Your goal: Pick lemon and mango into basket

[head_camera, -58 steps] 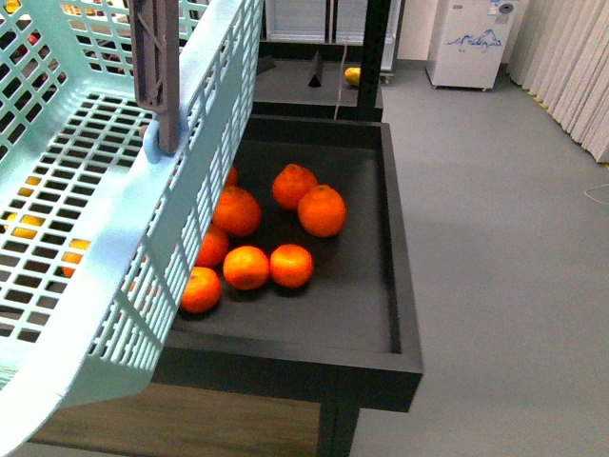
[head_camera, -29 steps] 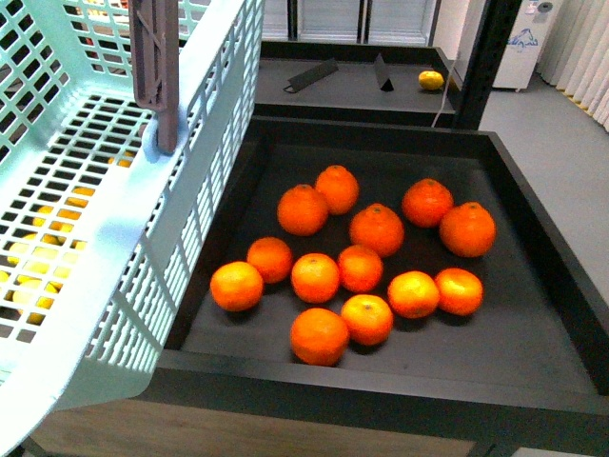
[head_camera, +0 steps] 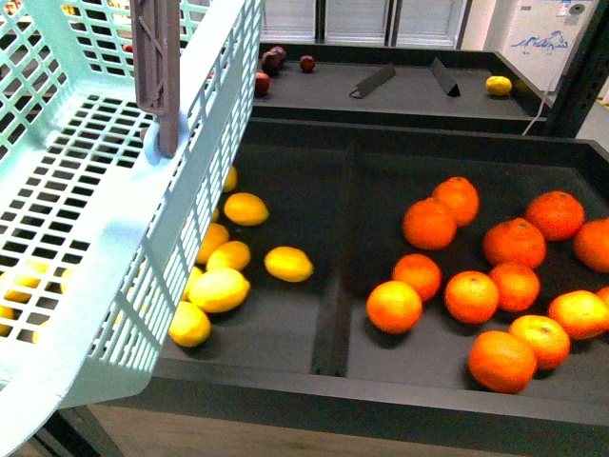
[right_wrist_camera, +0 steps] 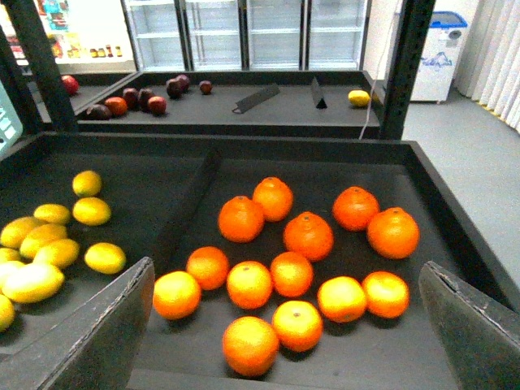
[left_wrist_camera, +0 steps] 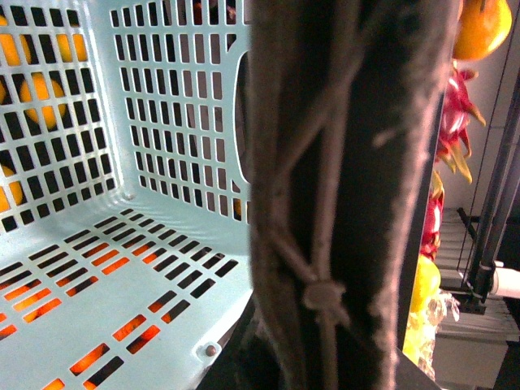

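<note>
Before me stands a black display bin, split by a low divider. Lemons lie in its left compartment (several bunched together) and tangerines in its right. Behind it, a second black shelf carries dark red fruits, two slanted black plates and one yellow fruit.

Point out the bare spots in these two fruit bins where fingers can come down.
Left bin: bare floor between the lone lemon and the divider, running to the back wall. Right bin: the back corner between the divider and the tangerines, and the front corner by the divider. Crowded: lemons bunched against the basket; tangerines fill the right side.
</note>
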Motion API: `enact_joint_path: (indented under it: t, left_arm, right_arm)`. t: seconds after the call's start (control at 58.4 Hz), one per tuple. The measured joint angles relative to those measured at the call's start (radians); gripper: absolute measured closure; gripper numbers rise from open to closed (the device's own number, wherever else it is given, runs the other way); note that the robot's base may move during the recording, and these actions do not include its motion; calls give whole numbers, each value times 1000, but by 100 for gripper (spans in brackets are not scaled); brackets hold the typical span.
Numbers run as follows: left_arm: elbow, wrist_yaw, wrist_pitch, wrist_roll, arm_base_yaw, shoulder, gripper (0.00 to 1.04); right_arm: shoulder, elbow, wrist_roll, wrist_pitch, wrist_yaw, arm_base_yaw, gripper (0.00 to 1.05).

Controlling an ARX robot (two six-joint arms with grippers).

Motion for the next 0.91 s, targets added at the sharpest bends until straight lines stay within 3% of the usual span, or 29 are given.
enact_joint_path:
  t: [0.907]
  left_arm:
    - [0,1,0,0,1,0,99]
  right_arm:
    - [-2,0,0,-1,-1,0,9]
